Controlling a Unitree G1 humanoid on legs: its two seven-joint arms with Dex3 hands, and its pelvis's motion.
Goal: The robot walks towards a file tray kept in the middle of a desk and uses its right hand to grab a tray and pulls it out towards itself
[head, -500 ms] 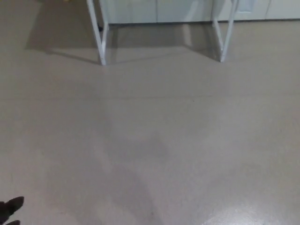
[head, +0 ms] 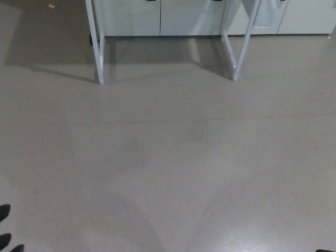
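My view was of bare floor (head: 173, 168), with only the dark fingertips of my left hand (head: 6, 239) showing at the lower left corner; I could not tell whether that hand was released or clenched. My right hand was out of sight, save perhaps a dark sliver at the bottom right edge, too small to judge. Far ahead of my left hand stood two white desk legs (head: 98, 47), with pale cabinet fronts (head: 157, 16) behind them. Against the view half a second earlier, the whole scene had shifted and more of the cabinets showed, so my head had moved, not the furniture. The file tray was not visible; I judged the approach walk unfinished and the grab not begun.
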